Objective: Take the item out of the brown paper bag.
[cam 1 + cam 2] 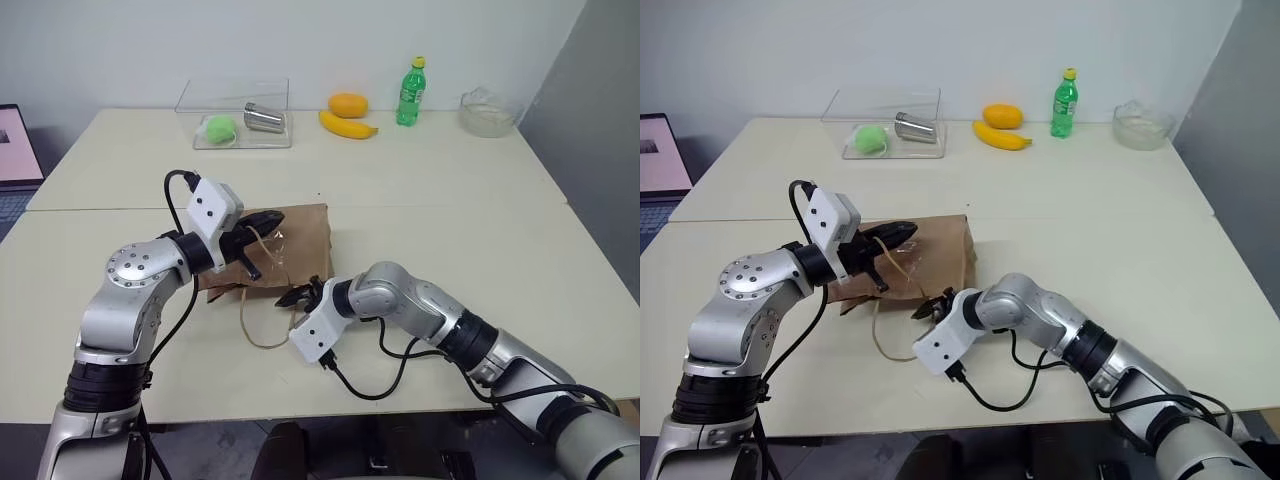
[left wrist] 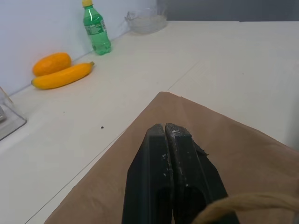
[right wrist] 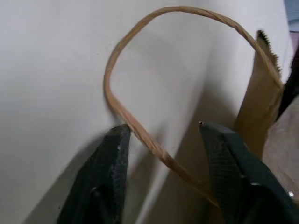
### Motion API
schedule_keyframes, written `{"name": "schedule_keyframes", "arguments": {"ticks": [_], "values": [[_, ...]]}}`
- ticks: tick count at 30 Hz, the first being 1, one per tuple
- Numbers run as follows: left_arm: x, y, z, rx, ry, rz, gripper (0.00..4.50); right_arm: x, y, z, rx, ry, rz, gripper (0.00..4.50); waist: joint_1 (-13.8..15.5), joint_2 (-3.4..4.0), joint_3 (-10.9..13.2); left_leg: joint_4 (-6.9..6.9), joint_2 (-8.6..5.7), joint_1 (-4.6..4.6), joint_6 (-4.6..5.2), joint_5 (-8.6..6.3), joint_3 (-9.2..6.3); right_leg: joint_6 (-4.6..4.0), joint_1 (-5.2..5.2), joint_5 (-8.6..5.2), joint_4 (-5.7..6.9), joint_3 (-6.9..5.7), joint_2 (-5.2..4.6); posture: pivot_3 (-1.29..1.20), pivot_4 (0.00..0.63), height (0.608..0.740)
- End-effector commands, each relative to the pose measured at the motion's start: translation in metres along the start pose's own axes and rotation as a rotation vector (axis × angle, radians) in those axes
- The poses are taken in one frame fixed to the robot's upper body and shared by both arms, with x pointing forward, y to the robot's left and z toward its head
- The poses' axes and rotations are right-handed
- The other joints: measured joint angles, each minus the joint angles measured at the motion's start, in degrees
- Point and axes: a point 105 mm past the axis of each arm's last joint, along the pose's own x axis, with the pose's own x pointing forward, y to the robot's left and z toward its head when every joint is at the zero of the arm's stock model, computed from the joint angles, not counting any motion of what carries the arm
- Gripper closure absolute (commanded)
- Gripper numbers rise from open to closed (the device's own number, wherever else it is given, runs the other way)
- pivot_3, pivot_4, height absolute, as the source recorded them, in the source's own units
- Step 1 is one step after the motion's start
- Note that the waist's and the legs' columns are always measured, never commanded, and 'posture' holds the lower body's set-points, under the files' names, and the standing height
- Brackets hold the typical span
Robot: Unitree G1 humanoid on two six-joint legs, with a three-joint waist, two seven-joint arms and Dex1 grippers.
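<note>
The ketchup bottle cannot be made out; the brown paper bag (image 1: 278,248) lies flat and crumpled on the cream table (image 1: 430,190), its inside hidden; one string handle (image 1: 262,322) loops onto the tabletop toward the robot. The left gripper (image 1: 268,219) hovers over the bag, fingers pressed together; whether they pinch the upper string cannot be told. The right gripper (image 1: 296,297) sits at the bag's near edge; the right wrist view shows its fingers (image 3: 110,163) spread, the string handle running between them. Along the white wall stand a green soda bottle (image 1: 411,92), a banana (image 1: 347,125), an orange fruit (image 1: 348,104), a glass bowl (image 1: 489,112) and a clear tray (image 1: 240,112).
</note>
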Motion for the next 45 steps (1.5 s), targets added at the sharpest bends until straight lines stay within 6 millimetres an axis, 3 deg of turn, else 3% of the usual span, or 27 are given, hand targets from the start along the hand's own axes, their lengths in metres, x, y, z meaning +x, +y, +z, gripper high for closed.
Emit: {"name": "schedule_keyframes", "arguments": {"ticks": [1, 4, 12, 26, 38, 42, 45], "values": [[0.003, 0.001, 0.012, 0.041, -0.041, 0.011, 4.50, 0.001, -0.007, 0.007, -0.022, -0.030, -0.058, 3.51, 0.0, 0.00, 0.0, 0.00, 0.00, 0.00, 0.00, 0.00, 0.00, -0.01, 0.00, 0.01, 0.00, -0.01, 0.00, 0.00, 0.150, 0.740], [0.004, 0.002, 0.011, 0.027, -0.041, 0.024, 4.50, 0.003, 0.002, 0.007, -0.020, -0.032, -0.050, 4.46, 0.0, 0.00, 0.0, 0.00, -0.01, 0.00, 0.00, 0.00, 0.00, -0.01, 0.01, 0.01, -0.01, -0.01, 0.01, 0.00, 0.150, 0.740], [0.009, 0.024, 0.024, -0.040, -0.076, 0.137, 4.50, 0.006, 0.028, 0.000, -0.019, 0.002, -0.005, 4.46, 0.1, -0.05, 0.0, 0.02, -0.07, -0.01, 0.00, 0.00, 0.02, 0.02, 0.03, -0.01, -0.02, 0.00, 0.01, 0.00, 0.150, 0.740], [0.020, 0.062, 0.061, -0.075, -0.151, 0.291, 4.50, 0.004, 0.091, -0.014, -0.054, 0.065, 0.164, 4.46, 0.2, -0.11, -0.1, 0.03, -0.15, 0.01, -0.07, 0.04, 0.01, 0.03, 0.07, -0.01, -0.06, 0.01, -0.06, 0.00, 0.150, 0.740], [0.022, 0.073, 0.084, -0.048, -0.206, 0.304, 4.50, 0.004, 0.116, -0.021, -0.074, 0.076, 0.231, 4.46, 0.1, -0.01, -0.4, -0.02, -0.22, 0.36, -0.13, 0.07, 0.02, 0.26, 0.47, -0.15, -0.20, 0.02, -0.15, 0.00, 0.150, 0.740], [0.022, 0.076, 0.091, -0.031, -0.219, 0.302, 4.50, 0.001, 0.116, -0.030, -0.068, 0.096, 0.225, 4.46, 0.2, -0.10, -0.4, -0.03, -0.27, 0.66, -0.11, 0.06, 0.00, 0.27, 0.79, -0.16, -0.24, -0.01, -0.19, 0.00, 0.150, 0.740], [0.021, 0.075, 0.096, -0.023, -0.232, 0.283, 4.50, -0.007, 0.104, -0.037, -0.028, 0.109, 0.168, 4.46, 0.2, -0.22, -0.5, -0.03, -0.33, 0.77, -0.11, 0.06, 0.00, 0.28, 0.90, -0.15, -0.24, 0.01, -0.25, 0.00, 0.150, 0.740]]}}
